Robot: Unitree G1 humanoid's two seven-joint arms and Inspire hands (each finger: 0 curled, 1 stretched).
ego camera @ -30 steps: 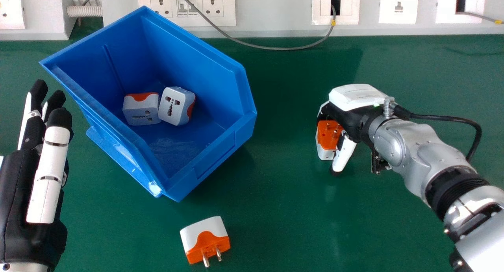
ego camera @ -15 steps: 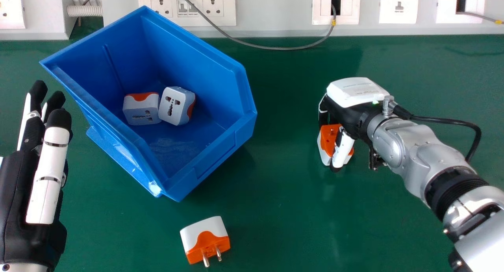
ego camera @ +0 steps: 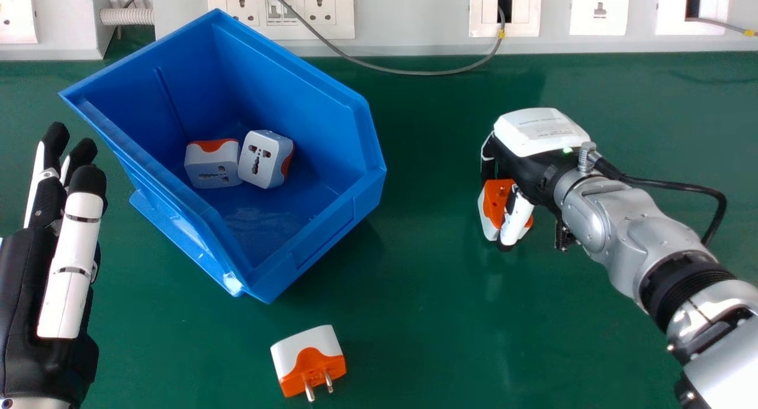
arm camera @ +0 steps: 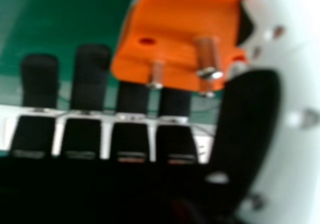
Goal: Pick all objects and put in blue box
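Observation:
My right hand (ego camera: 533, 139) is at the right of the head view, curled around a white and orange adapter (ego camera: 495, 203) between thumb and fingers. In the right hand view, the adapter (arm camera: 175, 39) shows its orange face and metal pins, between the fingers and thumb of my right hand (arm camera: 131, 139). The blue box (ego camera: 320, 249) holds two white and orange adapters (ego camera: 212, 165) side by side. Another adapter (ego camera: 309, 358) lies on the table in front of the box, pins toward me. My left hand (ego camera: 68, 261) stays at the left edge, fingers straight and empty.
The green table (ego camera: 426, 267) reaches back to a grey panel with wall sockets (ego camera: 281, 9). A thin grey cable (ego camera: 414, 73) droops over the table's rear, behind the box. A black cable (ego camera: 669, 185) loops from my right wrist.
The right hand has risen slightly and tilted, its thumb now across the adapter, which has turned within its grasp. The left hand has barely shifted.

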